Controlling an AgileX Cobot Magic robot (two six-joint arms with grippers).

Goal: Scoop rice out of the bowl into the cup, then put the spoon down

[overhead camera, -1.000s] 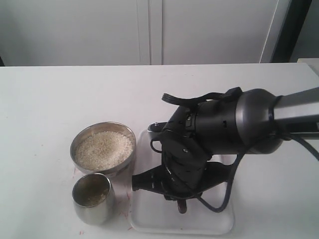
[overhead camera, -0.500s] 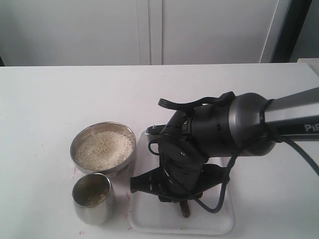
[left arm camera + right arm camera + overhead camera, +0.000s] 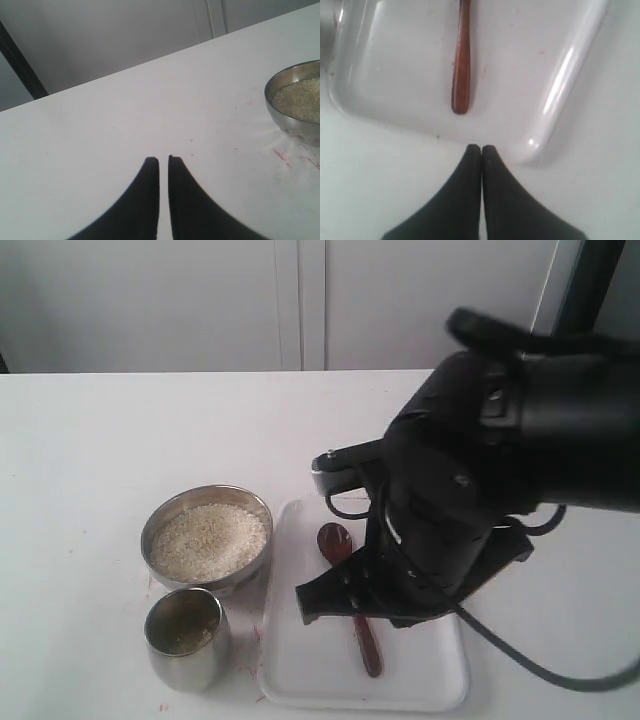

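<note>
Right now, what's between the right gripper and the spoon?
Just the tray rim, nothing else, between right gripper and spoon handle; right wrist view shows it.

Steel bowl (image 3: 160, 521), holding white rice (image 3: 208, 540), stands upright. Steel cup (image 3: 187, 658) stands upright at its 6 o'clock, just beside it. Reddish-brown wooden spoon (image 3: 334, 541) lies flat on the white tray (image 3: 305, 665) at the bowl's 3 o'clock, handle toward 6 o'clock.

Spoon (image 3: 334, 541) on tray (image 3: 300, 665), bowl (image 3: 207, 490) just left of it, cup (image 3: 186, 662) before the bowl (seemingly in contact).
</note>
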